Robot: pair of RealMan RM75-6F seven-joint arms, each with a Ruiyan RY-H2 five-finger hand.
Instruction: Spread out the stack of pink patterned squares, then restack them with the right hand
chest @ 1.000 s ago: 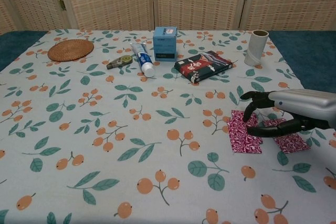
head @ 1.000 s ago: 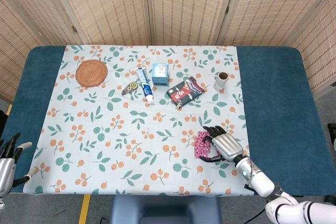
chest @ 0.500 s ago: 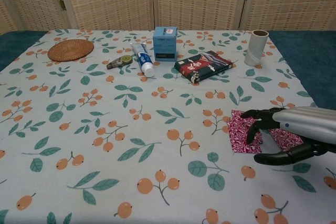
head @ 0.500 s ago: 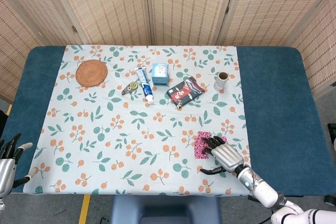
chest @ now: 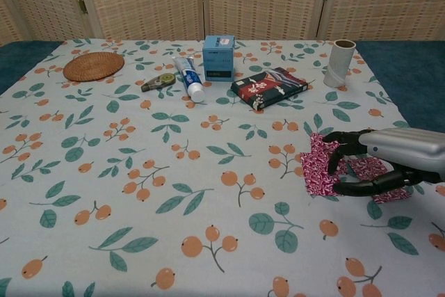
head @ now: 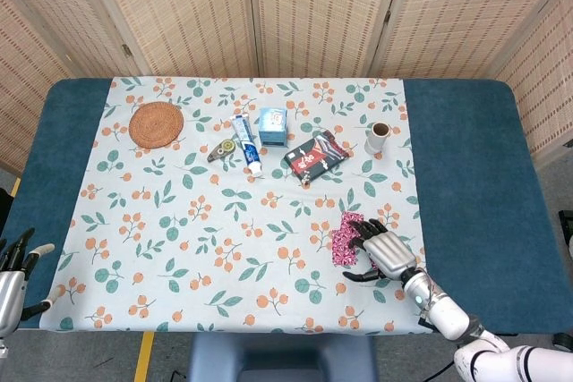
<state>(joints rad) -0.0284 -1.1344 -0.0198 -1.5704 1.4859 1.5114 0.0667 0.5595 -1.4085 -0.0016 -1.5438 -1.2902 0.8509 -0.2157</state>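
My right hand [chest: 379, 165] pinches a pink patterned square [chest: 318, 169], lifting its edge off the tablecloth [chest: 139, 172].

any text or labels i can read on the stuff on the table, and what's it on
None can be read.
Blue box: dark label panel, print too small.
Toothpaste tube: blue markings, blurred.
Red-and-black packet: white patterning, no legible words.
Correction tape dispenser: no legible mark.
Pink patterned squares under the right hand: pattern only.
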